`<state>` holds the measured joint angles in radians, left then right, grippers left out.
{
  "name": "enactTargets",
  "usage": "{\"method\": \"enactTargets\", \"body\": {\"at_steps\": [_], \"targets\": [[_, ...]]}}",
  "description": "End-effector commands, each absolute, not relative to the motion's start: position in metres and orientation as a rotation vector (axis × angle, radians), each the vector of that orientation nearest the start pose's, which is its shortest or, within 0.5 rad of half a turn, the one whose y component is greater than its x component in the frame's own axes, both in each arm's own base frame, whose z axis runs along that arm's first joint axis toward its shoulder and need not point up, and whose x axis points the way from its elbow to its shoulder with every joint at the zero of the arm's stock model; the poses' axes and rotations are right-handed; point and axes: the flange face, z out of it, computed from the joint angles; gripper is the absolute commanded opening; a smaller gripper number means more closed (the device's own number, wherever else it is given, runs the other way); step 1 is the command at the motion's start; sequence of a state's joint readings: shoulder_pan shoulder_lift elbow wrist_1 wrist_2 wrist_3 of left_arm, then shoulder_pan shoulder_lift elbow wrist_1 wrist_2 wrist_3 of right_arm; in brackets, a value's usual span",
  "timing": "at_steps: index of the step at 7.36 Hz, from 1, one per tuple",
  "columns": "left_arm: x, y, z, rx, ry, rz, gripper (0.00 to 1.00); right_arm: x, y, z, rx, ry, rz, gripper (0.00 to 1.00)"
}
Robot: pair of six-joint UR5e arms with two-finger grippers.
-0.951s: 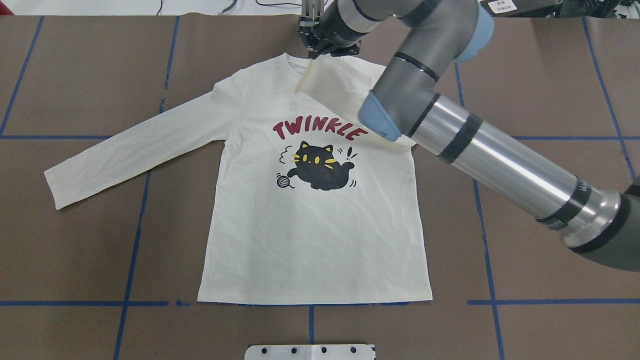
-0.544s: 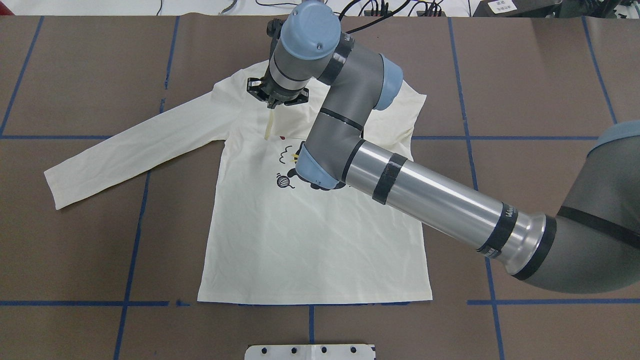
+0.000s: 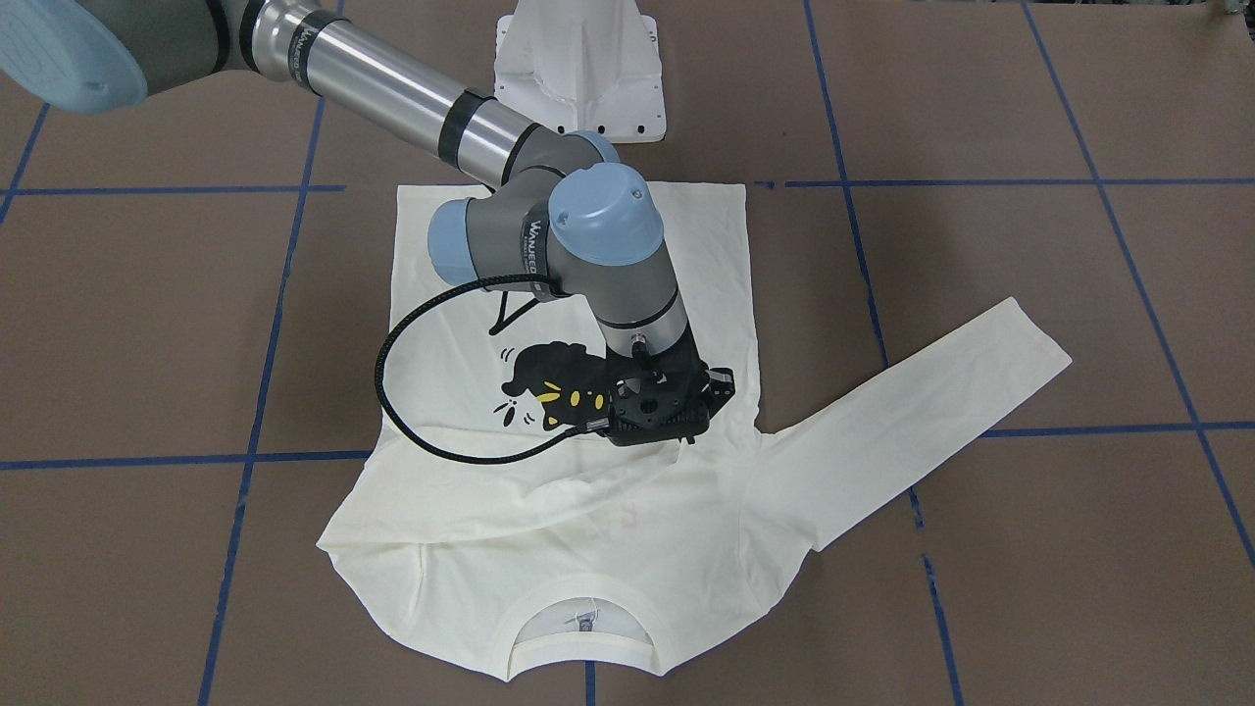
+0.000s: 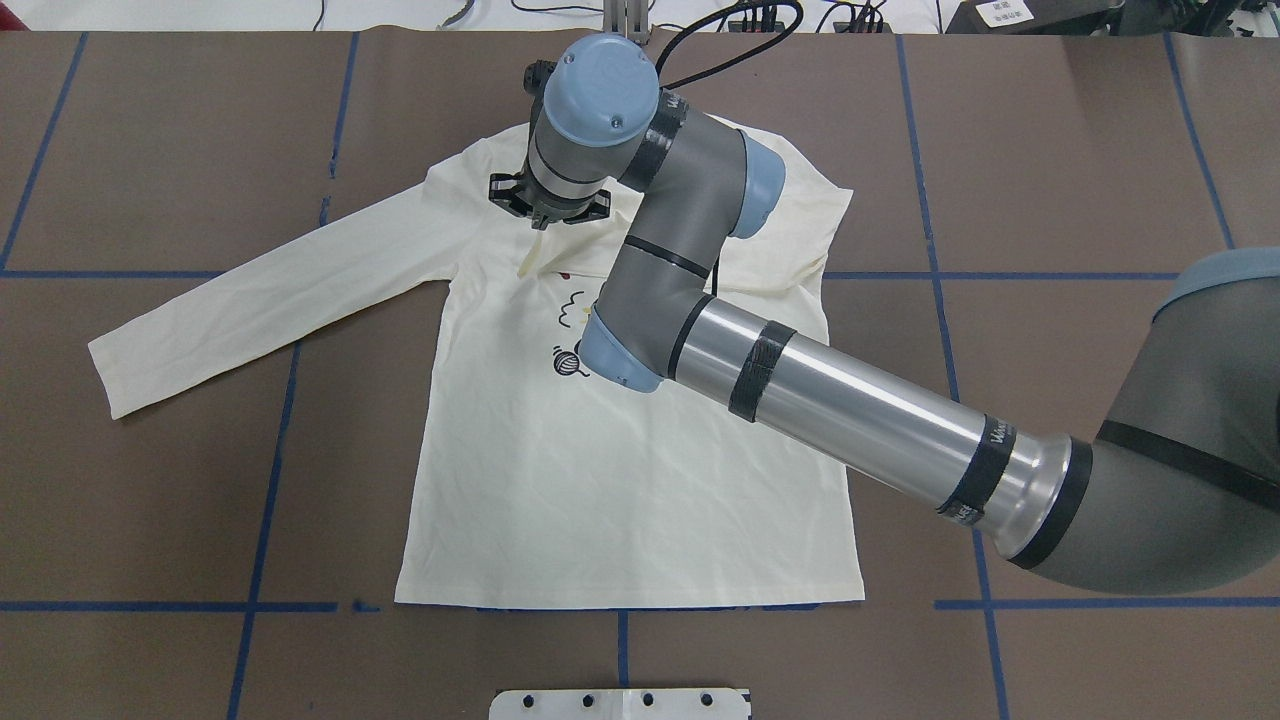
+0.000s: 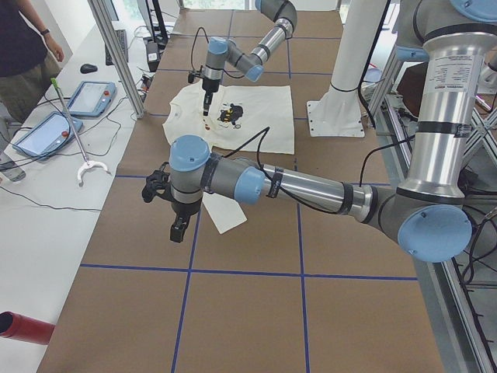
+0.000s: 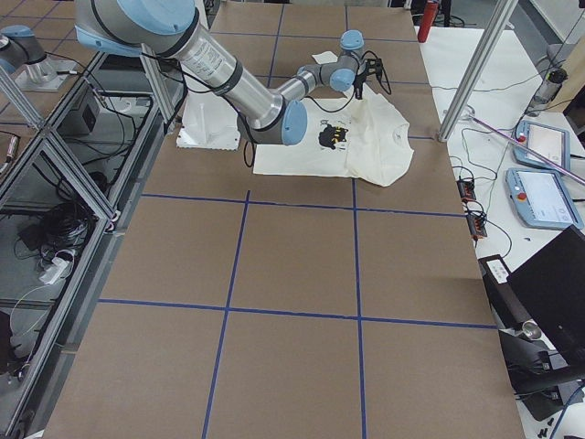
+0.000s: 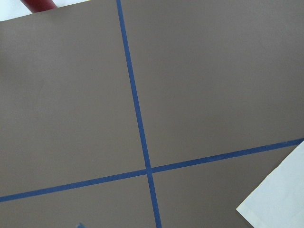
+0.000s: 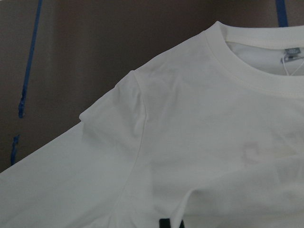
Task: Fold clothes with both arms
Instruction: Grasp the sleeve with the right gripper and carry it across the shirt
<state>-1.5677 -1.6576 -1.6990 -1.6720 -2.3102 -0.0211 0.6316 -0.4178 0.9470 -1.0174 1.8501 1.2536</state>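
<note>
The cream shirt [image 4: 620, 500] lies flat, print side up, collar at the far edge [image 3: 583, 647]. Its left sleeve is folded across the chest and covers the red lettering. The black cat [image 3: 549, 378] shows only in part. My right gripper [image 4: 545, 218] points down over the chest near the right shoulder, shut on the folded sleeve's cuff [image 4: 530, 262]; it also shows in the front-facing view [image 3: 677, 443]. The right sleeve [image 4: 250, 300] lies stretched out. My left gripper [image 5: 177, 230] hovers over bare table beside that sleeve's cuff [image 5: 221, 214]; I cannot tell whether it is open or shut.
The table is brown with blue tape lines [image 4: 265, 480]. The white pedestal base [image 3: 578, 69] stands at the near edge. A side bench holds tablets [image 5: 89, 97] and a red cylinder [image 5: 27, 326]. A person [image 5: 23, 47] stands there, beside metal frame posts [image 5: 116, 54].
My right gripper has carried the left sleeve from near the collar across the chest towards the right shoulder and has come lower. The lettering is now covered.
</note>
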Motion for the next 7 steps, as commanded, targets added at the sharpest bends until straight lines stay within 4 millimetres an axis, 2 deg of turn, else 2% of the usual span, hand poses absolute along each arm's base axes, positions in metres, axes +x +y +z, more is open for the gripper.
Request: {"method": "enactTargets", "body": {"at_steps": [1,2,3,4,5,6,7], "targets": [[-0.065,-0.539,0.540,0.294,0.737,0.100,1.00,-0.639,-0.595,0.081,0.316,-1.095,0.135,0.00],[-0.065,-0.540,0.540,0.295,0.737,0.101,1.00,-0.649,-0.590,0.069,0.380,-1.125,0.146,0.23],[-0.065,-0.540,0.538,0.298,0.736,0.102,1.00,-0.665,-0.576,0.067,0.470,-1.159,0.169,0.87],[-0.065,-0.542,0.537,0.300,0.736,0.102,1.00,-0.676,-0.563,0.056,0.527,-1.160,0.205,1.00],[-0.065,-0.542,0.536,0.303,0.736,0.103,1.00,-0.674,-0.562,0.040,0.514,-1.189,0.242,1.00],[-0.065,-0.544,0.531,0.289,0.743,0.050,1.00,-0.675,-0.561,0.040,0.479,-1.198,0.274,1.00],[-0.053,-0.547,0.524,0.280,0.760,-0.020,1.00,-0.675,-0.560,0.041,0.394,-1.167,0.285,0.99]]}}
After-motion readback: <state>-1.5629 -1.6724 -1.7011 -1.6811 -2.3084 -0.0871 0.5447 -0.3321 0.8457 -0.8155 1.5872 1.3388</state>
